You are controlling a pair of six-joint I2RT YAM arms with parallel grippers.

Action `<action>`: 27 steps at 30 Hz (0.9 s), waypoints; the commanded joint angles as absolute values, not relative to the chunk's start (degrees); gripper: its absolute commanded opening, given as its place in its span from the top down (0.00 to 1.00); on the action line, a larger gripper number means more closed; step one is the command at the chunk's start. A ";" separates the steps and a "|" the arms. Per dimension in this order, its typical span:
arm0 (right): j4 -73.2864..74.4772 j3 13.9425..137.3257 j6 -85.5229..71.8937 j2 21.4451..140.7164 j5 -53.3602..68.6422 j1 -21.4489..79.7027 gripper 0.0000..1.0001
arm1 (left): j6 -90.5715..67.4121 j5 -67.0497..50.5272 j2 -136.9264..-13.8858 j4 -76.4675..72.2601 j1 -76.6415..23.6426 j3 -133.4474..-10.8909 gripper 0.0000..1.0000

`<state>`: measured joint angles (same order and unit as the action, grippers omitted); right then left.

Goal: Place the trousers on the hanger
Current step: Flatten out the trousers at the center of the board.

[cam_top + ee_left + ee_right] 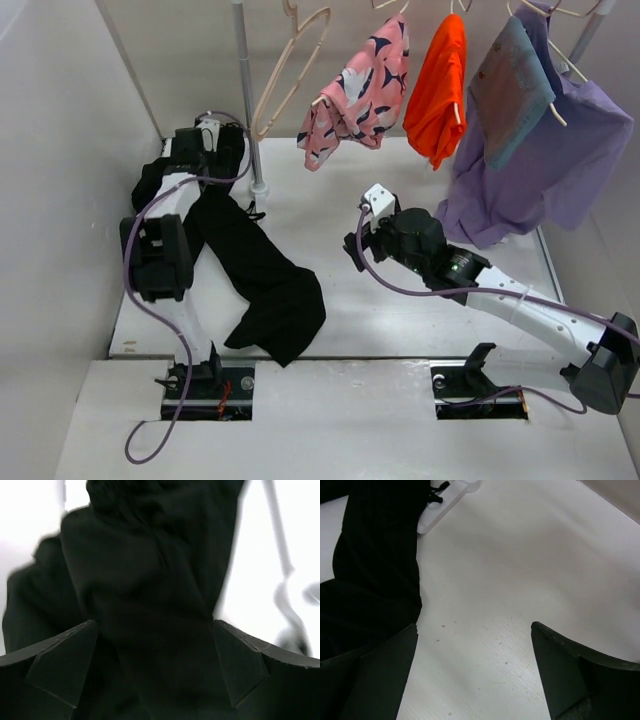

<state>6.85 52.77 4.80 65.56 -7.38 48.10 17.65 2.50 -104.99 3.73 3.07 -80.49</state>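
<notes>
Left claw (155, 630), upper left, spread open over the trousers (265, 290); right claw (474, 630), centre, released above the tabletop (530, 555).

The white flat table (420, 310) carried the large plain black soft-fabric trousers (265, 290), which lay in a long diagonal from the far left toward the near middle (their wider end reaching slightly over a seam across the tabletop). Just beside their far part stood the white round foot (259, 188) of a metal pole. At the near edge sat the left black mounting plate (205, 392) and the right black mounting plate (480, 392).
</notes>
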 commanded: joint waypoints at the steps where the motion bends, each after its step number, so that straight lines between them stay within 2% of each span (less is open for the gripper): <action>1: 8.70 55.72 2.99 63.02 -9.93 48.69 0.00 | 19.77 11.95 -112.37 -2.74 3.34 -88.75 0.00; 3: 9.22 55.20 1.59 62.31 -11.24 48.69 0.00 | 22.40 12.48 -114.34 -2.72 3.96 -88.77 0.00; 4: 10.01 55.20 1.58 61.62 -11.86 48.69 0.00 | 23.11 11.70 -114.35 -3.25 3.96 -87.29 0.04; 5: 10.02 55.20 0.28 60.83 -11.87 48.69 0.00 | 23.72 10.56 -114.35 -3.25 3.96 -86.23 0.13; 6: 10.72 54.67 0.26 60.30 -12.82 48.69 0.00 | 24.43 8.11 -113.30 -3.25 4.65 -85.09 0.43; 10: 11.25 53.53 -0.79 57.66 -14.94 48.69 0.00 | 25.05 2.47 -108.64 -2.64 6.84 -79.12 1.00; 14: 11.77 51.42 -1.41 54.76 -16.26 48.69 0.00 | 28.73 -6.13 -99.60 -0.80 9.58 -71.82 1.00; 20: 11.78 49.57 -1.93 52.56 -14.77 49.22 0.00 | 46.47 -26.32 -74.29 12.19 11.16 -60.13 1.00; 21: 11.78 49.05 -1.93 52.56 -14.24 49.22 0.00 | 50.06 -30.02 -71.92 16.65 11.16 -60.12 1.00; 22: 11.78 49.04 -2.54 52.56 -14.24 49.74 0.02 | 54.71 -33.71 -67.89 28.79 11.16 -60.99 1.00; 23: 11.78 49.04 -2.55 52.56 -13.37 49.75 0.00 | 68.33 -40.45 -66.11 36.57 10.47 -62.13 1.00; 27: 12.30 49.04 -3.08 52.56 -11.69 49.75 0.00 | 85.04 -46.22 -58.81 61.14 7.65 -68.10 1.00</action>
